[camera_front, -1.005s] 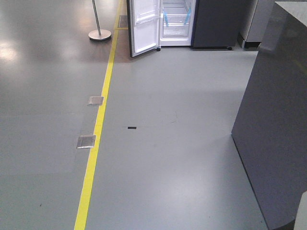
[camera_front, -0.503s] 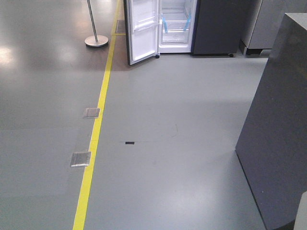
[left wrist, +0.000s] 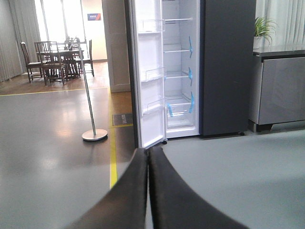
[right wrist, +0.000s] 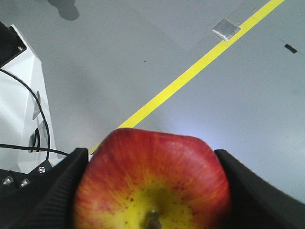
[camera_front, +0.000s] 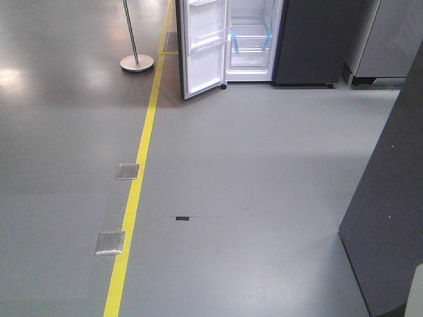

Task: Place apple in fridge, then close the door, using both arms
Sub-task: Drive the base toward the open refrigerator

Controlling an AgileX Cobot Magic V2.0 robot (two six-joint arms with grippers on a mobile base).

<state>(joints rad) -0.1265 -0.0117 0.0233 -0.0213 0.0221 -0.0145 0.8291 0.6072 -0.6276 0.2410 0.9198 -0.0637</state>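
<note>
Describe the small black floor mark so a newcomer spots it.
Start at the open fridge and follow the yellow floor line toward the camera. Right of it sits the small black mark. Unlike the two metal floor plates left of the line, it is dark.
</note>
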